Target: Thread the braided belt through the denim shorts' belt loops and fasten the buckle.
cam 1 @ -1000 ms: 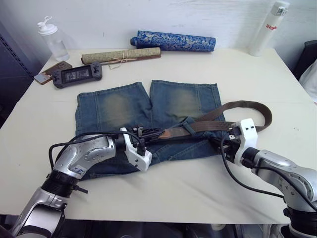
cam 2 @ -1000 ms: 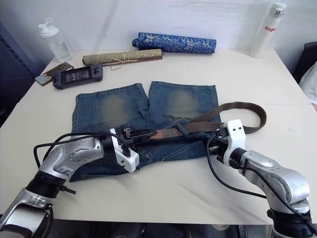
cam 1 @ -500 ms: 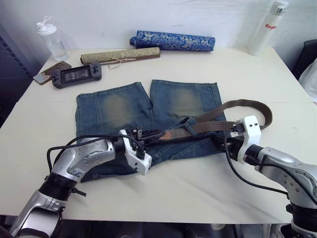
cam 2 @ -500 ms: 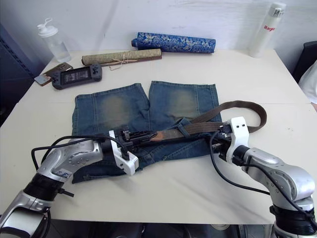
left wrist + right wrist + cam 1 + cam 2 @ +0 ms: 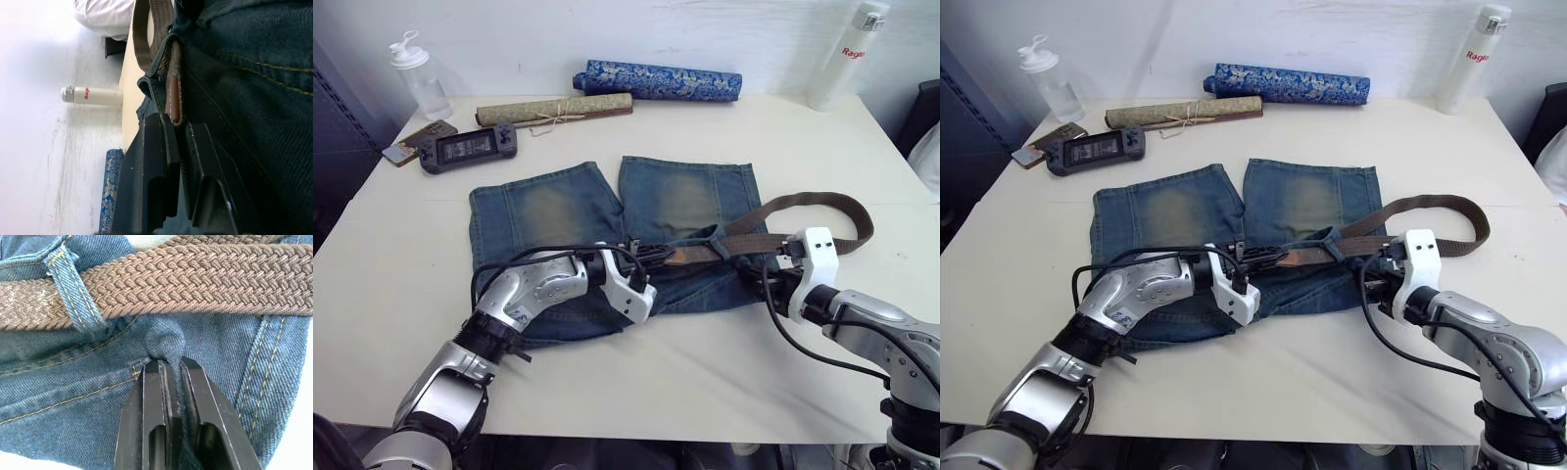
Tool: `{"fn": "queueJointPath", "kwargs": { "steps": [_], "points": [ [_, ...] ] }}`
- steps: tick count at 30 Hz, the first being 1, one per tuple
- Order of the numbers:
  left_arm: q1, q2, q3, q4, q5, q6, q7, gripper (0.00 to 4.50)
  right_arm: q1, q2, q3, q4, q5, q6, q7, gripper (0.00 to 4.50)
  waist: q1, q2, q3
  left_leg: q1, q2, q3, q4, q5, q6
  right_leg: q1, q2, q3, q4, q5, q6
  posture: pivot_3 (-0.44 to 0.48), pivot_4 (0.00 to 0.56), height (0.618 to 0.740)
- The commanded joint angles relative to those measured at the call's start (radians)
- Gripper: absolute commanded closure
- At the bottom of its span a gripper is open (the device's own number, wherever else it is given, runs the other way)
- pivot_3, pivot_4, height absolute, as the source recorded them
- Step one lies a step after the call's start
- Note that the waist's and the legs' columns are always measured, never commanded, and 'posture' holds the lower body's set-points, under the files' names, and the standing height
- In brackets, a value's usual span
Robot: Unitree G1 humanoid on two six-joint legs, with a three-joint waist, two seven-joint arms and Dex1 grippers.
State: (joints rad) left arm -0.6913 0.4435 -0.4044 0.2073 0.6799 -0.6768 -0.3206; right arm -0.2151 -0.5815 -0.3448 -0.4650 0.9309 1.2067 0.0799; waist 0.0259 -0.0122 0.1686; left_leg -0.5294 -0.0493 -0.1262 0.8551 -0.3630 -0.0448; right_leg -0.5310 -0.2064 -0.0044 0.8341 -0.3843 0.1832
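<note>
The denim shorts (image 5: 548, 211) lie flat mid-table with the waistband toward me. The braided belt (image 5: 803, 203) runs from a slack bend at the right, under a belt loop (image 5: 73, 289), along the waistband. Its tan leather tip (image 5: 173, 98) sits between the fingers of my left gripper (image 5: 651, 258), which is shut on it at the middle of the waistband. My right gripper (image 5: 169, 363) is shut on a pinched fold of denim just below the belt, at the shorts' right side (image 5: 769, 276). I cannot make out the buckle.
Along the back stand a clear water bottle (image 5: 416, 78), a handheld console (image 5: 468, 147), a tan rolled mat (image 5: 553, 108), a blue patterned roll (image 5: 656, 80) and a white bottle (image 5: 837, 59). Bare tabletop (image 5: 705, 362) lies between the shorts and the front edge.
My left gripper has moved right along the waistband to its middle with the belt tip. The belt's slack bend has shifted farther right. The right gripper keeps its pinch.
</note>
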Motion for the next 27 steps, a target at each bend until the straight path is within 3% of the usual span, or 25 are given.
{"fn": "queueJointPath", "kwargs": {
  "steps": [1, 7, 12, 18, 23, 27],
  "points": [
    [-0.036, -0.045, -0.012, -0.026, -0.028, 0.023, -0.011, 4.50, 0.004, 0.011, -0.033, -0.042, 0.015, -0.002, -0.008, 4.45, 0.000, 0.000, 0.000, 0.000, 0.000, 0.000, 0.000, 0.000, 0.000, 0.000, 0.000, 0.000, 0.000, 0.000, 0.000, 0.000, 0.150, 0.637],
    [-0.048, -0.103, 0.048, -0.097, -0.205, 0.148, -0.109, 4.50, 0.011, 0.030, -0.022, -0.038, -0.002, -0.009, -0.021, 4.45, -0.004, 0.000, 0.000, 0.000, -0.001, 0.000, 0.000, 0.000, 0.000, 0.000, -0.001, 0.000, 0.000, 0.000, 0.000, 0.000, 0.150, 0.637],
    [-0.030, -0.087, 0.102, -0.180, -0.342, 0.261, -0.209, 4.50, 0.013, 0.046, -0.018, -0.038, -0.011, -0.012, -0.032, 4.45, -0.009, 0.000, 0.000, 0.000, -0.001, 0.000, 0.000, 0.000, 0.000, 0.000, -0.001, 0.000, 0.000, 0.000, 0.000, 0.000, 0.150, 0.637],
    [0.002, 0.067, 0.175, -0.216, -0.432, 0.274, -0.316, 4.50, 0.029, 0.040, -0.037, -0.023, -0.038, -0.023, -0.040, 4.45, -0.024, 0.001, 0.000, 0.001, -0.001, 0.000, -0.001, 0.001, 0.000, 0.000, -0.001, 0.001, 0.000, 0.000, 0.000, 0.000, 0.150, 0.637],
    [0.067, 0.201, 0.222, -0.226, -0.466, 0.140, -0.346, 4.50, 0.032, 0.040, -0.054, -0.007, -0.052, -0.039, -0.050, 4.45, -0.023, 0.001, 0.000, 0.000, -0.002, -0.001, 0.000, 0.001, 0.000, 0.000, -0.001, 0.001, 0.000, 0.000, 0.000, 0.000, 0.150, 0.637],
    [0.104, 0.239, 0.248, -0.228, -0.470, 0.055, -0.326, 4.50, 0.031, 0.042, -0.068, 0.012, -0.061, -0.052, -0.051, 4.45, -0.021, 0.001, 0.000, 0.000, -0.002, -0.001, 0.000, 0.001, 0.000, 0.000, -0.002, 0.002, 0.000, 0.000, 0.000, 0.000, 0.150, 0.637]
  ]
}}
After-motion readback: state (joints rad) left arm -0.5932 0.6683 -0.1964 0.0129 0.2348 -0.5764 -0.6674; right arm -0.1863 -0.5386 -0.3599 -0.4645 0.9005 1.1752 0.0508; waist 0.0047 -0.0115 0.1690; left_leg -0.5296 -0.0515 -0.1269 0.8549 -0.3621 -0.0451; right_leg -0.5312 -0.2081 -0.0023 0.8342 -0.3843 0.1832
